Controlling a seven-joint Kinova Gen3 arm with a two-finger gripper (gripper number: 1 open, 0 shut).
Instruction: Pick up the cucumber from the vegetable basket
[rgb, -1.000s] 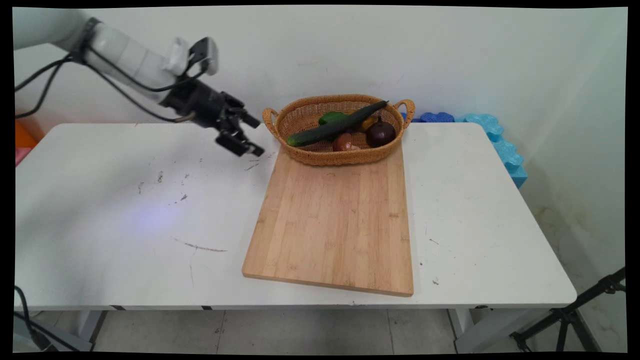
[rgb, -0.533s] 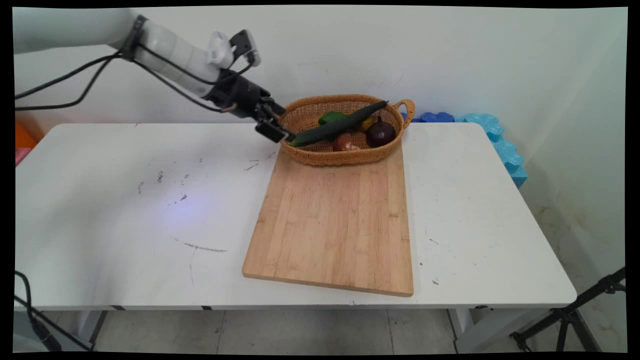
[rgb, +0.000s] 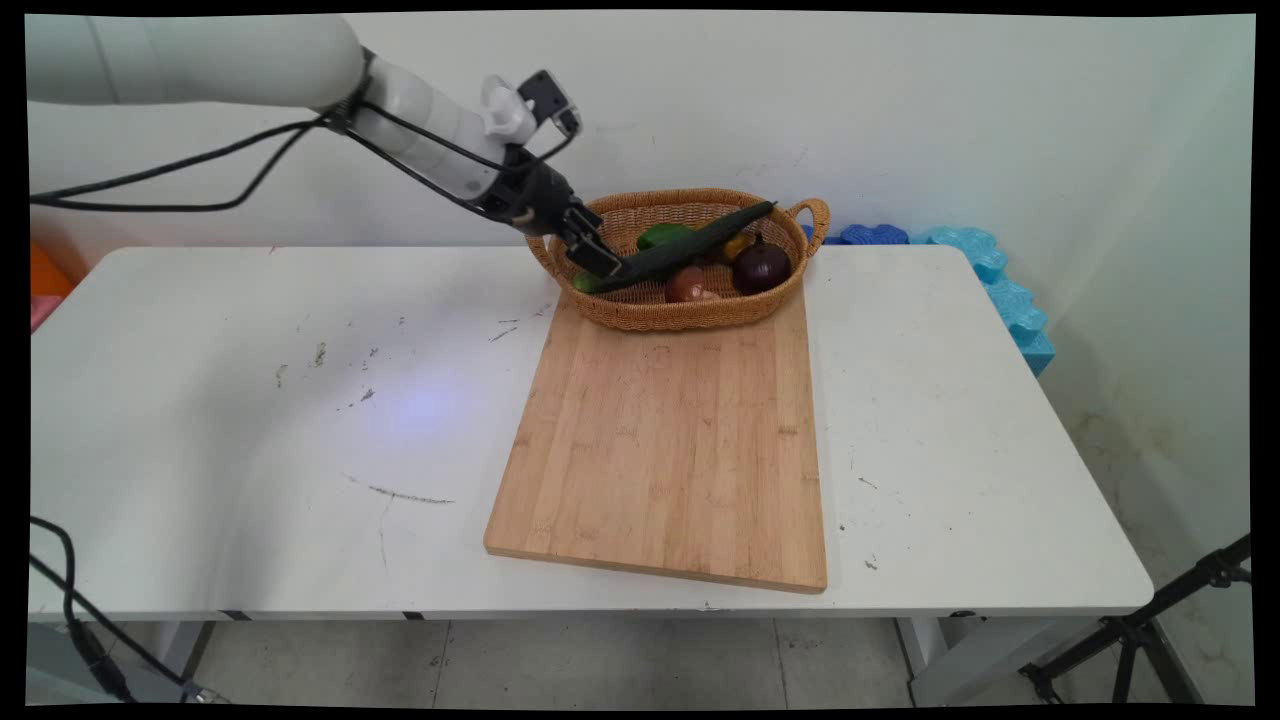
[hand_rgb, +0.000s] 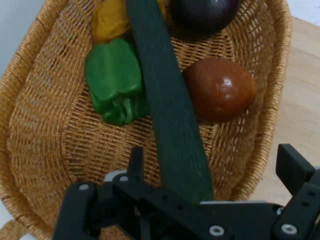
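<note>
My gripper (rgb: 598, 262) hangs over the left end of a woven basket (rgb: 650, 312), open. In the hand view the gripper (hand_rgb: 213, 155) has its fingers spread to either side of the near end of a long dark green cucumber (hand_rgb: 170, 110), not closed on it. The cucumber (rgb: 680, 250) lies diagonally across the basket (hand_rgb: 45, 130). Beside it lie a green pepper (hand_rgb: 114, 82), a yellow vegetable (hand_rgb: 110, 20), a shiny brown onion (hand_rgb: 220, 90) and a dark purple onion (hand_rgb: 202, 12).
A large wooden cutting board (rgb: 670, 440) lies on the white table (rgb: 250, 450), its far edge against the basket. Blue foam blocks (rgb: 1000, 290) sit against the wall at the back right. A black tripod (rgb: 1140, 630) stands off the table's right corner.
The arm has swung right from over the bare table to the basket's left end, and the gripper now straddles the cucumber's near end. The vegetables have not moved.
</note>
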